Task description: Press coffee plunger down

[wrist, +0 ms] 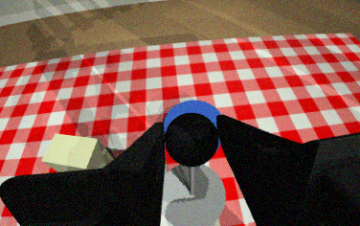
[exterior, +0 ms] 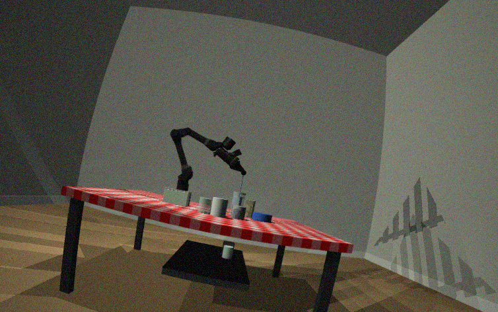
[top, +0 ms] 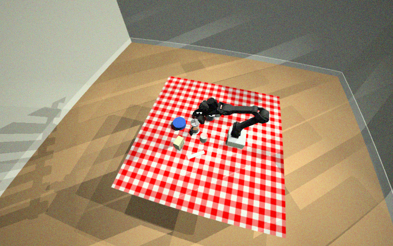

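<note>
A dark-legged table [exterior: 71, 242] covered by a red-and-white checked cloth [top: 208, 185] stands on a tan wooden plank floor [top: 319, 139]. Plain grey walls [exterior: 228, 92] carry slatted shadows on the right.

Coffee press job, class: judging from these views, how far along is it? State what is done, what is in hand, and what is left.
Done: the pincer has shut on the black plunger knob, one finger on each side. In hand: the plunger knob; the exterior view shows the thin rod exposed above the coffee press, so the plunger is up. Left: pushing it fully down with the press upright and unmoved, then letting go.
</note>
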You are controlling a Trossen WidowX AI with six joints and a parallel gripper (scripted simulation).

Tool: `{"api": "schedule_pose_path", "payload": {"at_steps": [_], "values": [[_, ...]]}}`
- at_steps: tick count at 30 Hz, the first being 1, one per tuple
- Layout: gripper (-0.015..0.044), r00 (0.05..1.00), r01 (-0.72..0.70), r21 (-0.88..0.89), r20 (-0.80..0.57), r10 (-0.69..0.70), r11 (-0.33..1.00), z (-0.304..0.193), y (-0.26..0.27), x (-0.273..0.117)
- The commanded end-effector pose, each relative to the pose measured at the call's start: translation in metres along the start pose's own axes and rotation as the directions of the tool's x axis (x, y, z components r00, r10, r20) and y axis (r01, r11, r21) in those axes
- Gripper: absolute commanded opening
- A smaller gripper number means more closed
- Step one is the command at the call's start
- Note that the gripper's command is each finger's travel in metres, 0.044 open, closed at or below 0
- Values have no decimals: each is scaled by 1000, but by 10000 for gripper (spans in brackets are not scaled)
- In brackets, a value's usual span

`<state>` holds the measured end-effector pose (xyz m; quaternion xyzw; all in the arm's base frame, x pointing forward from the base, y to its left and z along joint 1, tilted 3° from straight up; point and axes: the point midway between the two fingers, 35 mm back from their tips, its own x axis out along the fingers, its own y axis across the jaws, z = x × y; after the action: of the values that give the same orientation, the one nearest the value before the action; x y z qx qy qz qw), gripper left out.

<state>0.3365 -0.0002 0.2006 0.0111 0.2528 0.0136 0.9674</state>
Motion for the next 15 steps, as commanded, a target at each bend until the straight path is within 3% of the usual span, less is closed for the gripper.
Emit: {"api": "schedule_pose_path", "payload": {"at_steps": [1, 15], "values": [[127, 1000, 2, 4, -20, -2, 1000, -12, 0, 8], [127, 1000, 2, 4, -20, -2, 1000, -29, 0, 23]]}}
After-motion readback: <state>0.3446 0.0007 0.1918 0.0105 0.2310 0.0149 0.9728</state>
